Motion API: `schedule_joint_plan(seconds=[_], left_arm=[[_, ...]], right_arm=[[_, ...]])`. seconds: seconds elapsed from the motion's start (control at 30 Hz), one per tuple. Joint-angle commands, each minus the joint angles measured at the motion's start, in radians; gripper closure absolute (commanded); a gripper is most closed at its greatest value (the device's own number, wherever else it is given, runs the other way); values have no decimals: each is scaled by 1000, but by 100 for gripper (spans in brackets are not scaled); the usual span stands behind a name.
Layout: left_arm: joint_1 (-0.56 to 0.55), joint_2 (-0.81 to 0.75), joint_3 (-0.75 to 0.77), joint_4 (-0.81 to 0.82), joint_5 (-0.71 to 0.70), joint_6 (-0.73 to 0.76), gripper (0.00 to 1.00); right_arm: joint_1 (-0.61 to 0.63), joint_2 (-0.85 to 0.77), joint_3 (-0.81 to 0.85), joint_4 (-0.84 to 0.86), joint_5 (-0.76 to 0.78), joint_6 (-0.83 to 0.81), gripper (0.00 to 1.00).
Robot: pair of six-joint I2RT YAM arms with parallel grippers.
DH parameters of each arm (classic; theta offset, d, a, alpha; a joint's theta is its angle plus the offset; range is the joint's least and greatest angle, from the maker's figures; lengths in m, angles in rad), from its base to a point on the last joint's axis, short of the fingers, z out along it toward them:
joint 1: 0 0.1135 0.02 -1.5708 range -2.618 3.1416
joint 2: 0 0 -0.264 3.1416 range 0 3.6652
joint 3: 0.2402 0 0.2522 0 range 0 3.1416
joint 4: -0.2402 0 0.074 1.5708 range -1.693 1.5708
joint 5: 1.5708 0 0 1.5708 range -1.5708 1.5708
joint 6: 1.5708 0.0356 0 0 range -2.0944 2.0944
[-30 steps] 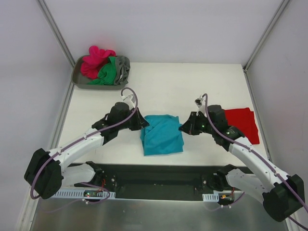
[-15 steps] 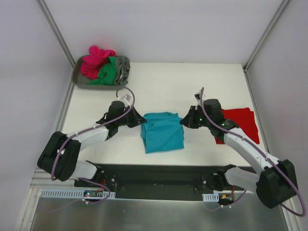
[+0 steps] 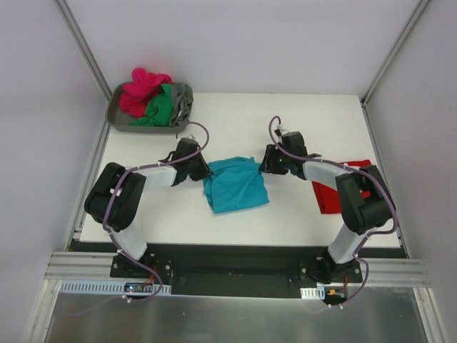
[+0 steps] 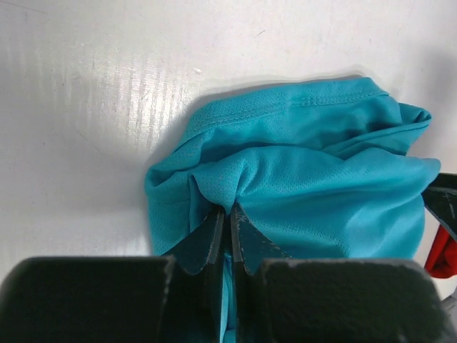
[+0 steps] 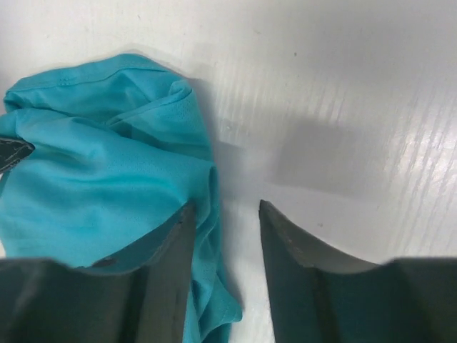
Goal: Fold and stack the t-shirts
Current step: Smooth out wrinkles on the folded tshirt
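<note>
Table (image 3: 235, 121): white surface; it carries the teal t-shirt (image 3: 234, 187), the reference item, which lies bunched and partly folded on it.

Left arm (image 3: 143, 179): reaches in from the left of the teal t-shirt; right arm (image 3: 335, 175): reaches in from its right and passes over the red t-shirt (image 3: 325, 199).

Tray (image 3: 114, 118): grey; well apart from the teal t-shirt, beyond it and to its left; it holds three crumpled shirts: magenta t-shirt (image 3: 139, 89), green t-shirt (image 3: 161, 107), grey t-shirt (image 3: 183, 100).

Red t-shirt: flat on the table to the right of the teal t-shirt, near it but not touching; partly hidden by the right arm.

Left gripper (image 4: 223, 211): at the far left corner of the teal t-shirt; fingers (image 4: 212, 232) pressed together, pinching a raised fold of its cloth; the cloth puckers toward the grip.

Right gripper (image 5: 225, 207): at the far right corner of the teal t-shirt; fingers spread, with bare table showing in the gap; one finger (image 5: 171, 243) lies against the edge of the teal cloth; the other stands clear of it over the table; nothing is gripped.
</note>
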Motion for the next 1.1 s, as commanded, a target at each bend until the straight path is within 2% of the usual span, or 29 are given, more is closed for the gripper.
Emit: schedule_joint_plan(seconds=[0.0,0.13,0.17,0.23,0.33,0.37,0.5,0.67,0.77,0.97,1.03,1.07], left_arm=[[9,-8,54,-67,-6,54,91],[9,-101,40,-86,-1,70,64],[9,-138,31,-93,-12,73,52],[9,-222,8,-109,-33,77,38],[9,-328,-36,-138,-59,76,8],[9,-356,-59,-141,-59,74,1],[7,-393,-109,-149,5,103,1],[9,-307,-124,-135,169,217,1],[7,-264,-142,-95,211,220,1],[6,-142,-133,-99,177,198,1],[6,-87,-110,-107,183,198,1],[6,-64,-98,-112,183,197,5]], right_arm=[[-5,-43,61,32,-28,-29,37],[-6,-140,66,-52,-16,-37,14],[-5,-175,58,-69,-19,-37,6],[-6,-263,31,-107,-17,-28,4],[-6,-372,-47,-94,-6,-2,4],[-8,-389,-75,-85,-6,17,4],[-14,-355,-112,-43,-122,-8,4],[-14,-174,-30,-69,-302,-3,4],[3,-72,32,-123,-286,-14,4],[24,67,90,-137,-256,14,1],[39,88,89,-138,-262,23,5],[49,94,86,-140,-264,23,7]])
